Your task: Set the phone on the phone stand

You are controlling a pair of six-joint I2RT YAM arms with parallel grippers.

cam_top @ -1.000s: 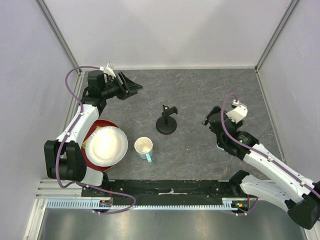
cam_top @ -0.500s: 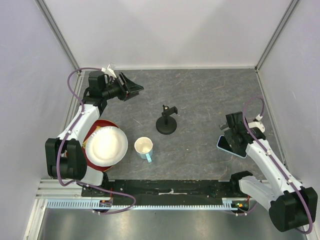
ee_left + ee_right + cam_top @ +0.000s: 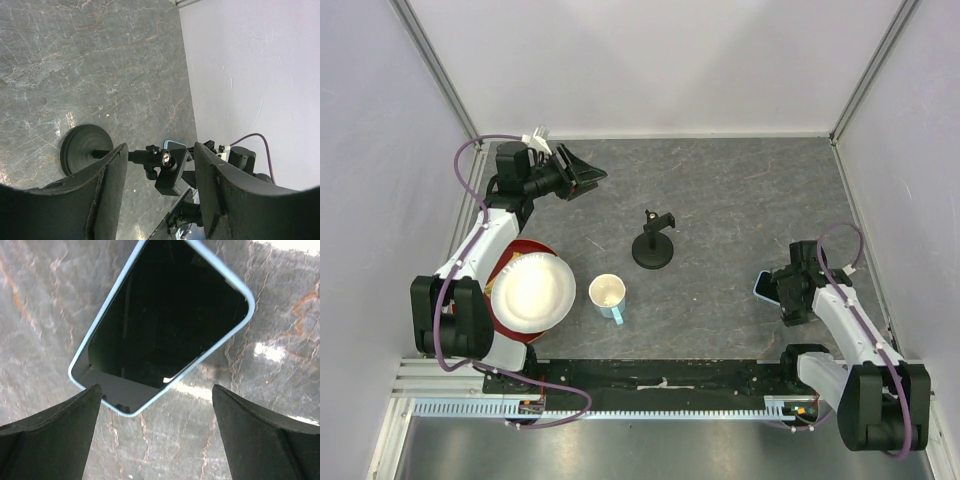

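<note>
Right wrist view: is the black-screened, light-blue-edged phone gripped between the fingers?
No, the phone lies on the grey table, the right gripper open above it.

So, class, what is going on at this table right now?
The right pincer is poised open over the phone, which lies flat on the table at the right and is not gripped. The phone stand stands empty mid-table. The left pincer, also open, is held at the far left, facing the stand.

Overhead on table [image 3: 740, 190], left wrist toward phone stand [image 3: 80, 149], right wrist close above phone [image 3: 165, 320]
</note>
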